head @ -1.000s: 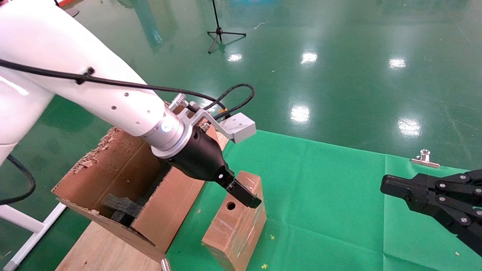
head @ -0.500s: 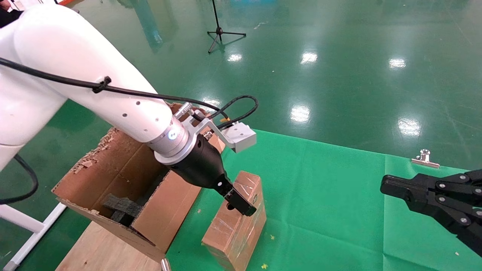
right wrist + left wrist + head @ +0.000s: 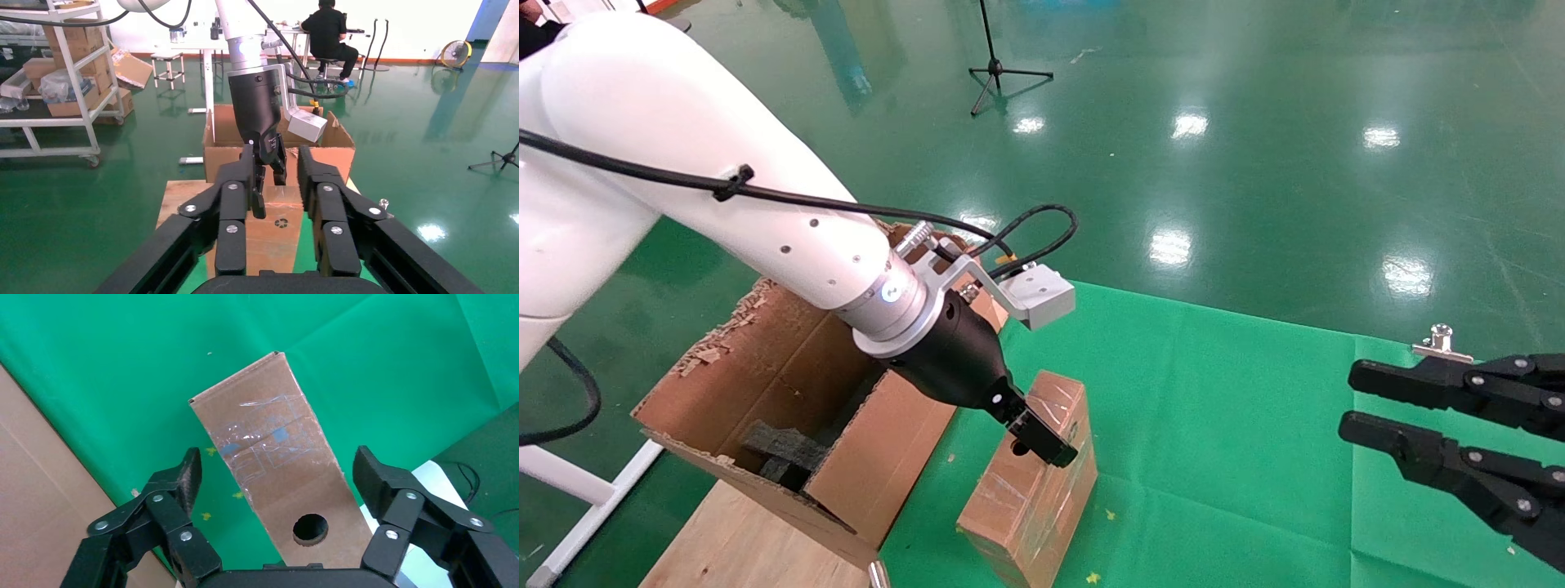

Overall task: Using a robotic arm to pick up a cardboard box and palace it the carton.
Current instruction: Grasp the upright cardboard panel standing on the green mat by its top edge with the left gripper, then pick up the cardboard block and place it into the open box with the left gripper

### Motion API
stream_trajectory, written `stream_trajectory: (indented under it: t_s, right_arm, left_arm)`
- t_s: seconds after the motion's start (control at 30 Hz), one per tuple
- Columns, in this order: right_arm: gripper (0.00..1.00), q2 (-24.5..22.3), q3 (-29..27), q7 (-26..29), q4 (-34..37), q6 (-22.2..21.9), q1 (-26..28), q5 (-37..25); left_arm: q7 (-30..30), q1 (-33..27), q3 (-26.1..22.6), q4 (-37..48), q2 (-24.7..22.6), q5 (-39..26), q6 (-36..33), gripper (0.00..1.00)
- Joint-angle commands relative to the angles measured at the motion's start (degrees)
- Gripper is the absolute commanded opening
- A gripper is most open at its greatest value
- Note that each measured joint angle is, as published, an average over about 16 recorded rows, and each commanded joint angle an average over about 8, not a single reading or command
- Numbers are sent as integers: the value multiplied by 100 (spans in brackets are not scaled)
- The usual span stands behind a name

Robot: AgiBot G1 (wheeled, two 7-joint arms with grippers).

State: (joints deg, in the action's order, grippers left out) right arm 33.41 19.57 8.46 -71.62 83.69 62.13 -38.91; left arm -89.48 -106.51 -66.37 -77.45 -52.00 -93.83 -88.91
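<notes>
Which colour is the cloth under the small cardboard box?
Green. The cloth under the box shows best in the head view.

Glossy green floor with ceiling-light glare, tripod stand

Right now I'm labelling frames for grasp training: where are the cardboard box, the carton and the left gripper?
cardboard box (image 3: 1042, 490), head view, taped top face.
carton (image 3: 780, 359), head view, inner wall.
left gripper (image 3: 275, 474), left wrist view, midway between open fingertips straddling the box.

Count: 1 cardboard box; 1 carton; 2 grippers, left gripper and right gripper; 1 tripod stand; 2 metal clips.
</notes>
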Motion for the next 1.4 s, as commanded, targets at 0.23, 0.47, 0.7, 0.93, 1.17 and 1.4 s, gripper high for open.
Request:
stream_trajectory:
  t_s: [0.23, 0.47, 0.7, 0.93, 1.17, 1.4]
  right_arm:
    - [100, 0, 0, 0, 0, 0, 0, 0]
    - [100, 0, 0, 0, 0, 0, 0, 0]
    - [100, 0, 0, 0, 0, 0, 0, 0]
    - [100, 0, 0, 0, 0, 0, 0, 0]
    - [100, 0, 1, 0, 0, 0, 0, 0]
    - [100, 0, 1, 0, 0, 0, 0, 1]
  left_arm:
    - [-1, 17, 25, 0, 9, 13, 4, 0]
    - [30, 13, 33, 40, 0, 17, 24, 0]
    - [644, -171, 143, 81, 118, 87, 210, 0]
    - [1730, -557, 696, 183, 781, 731, 374, 0]
    - [2626, -1258, 1179, 847, 1465, 881, 289, 0]
    - [3982, -1844, 1160, 2055, 1737, 69, 305, 0]
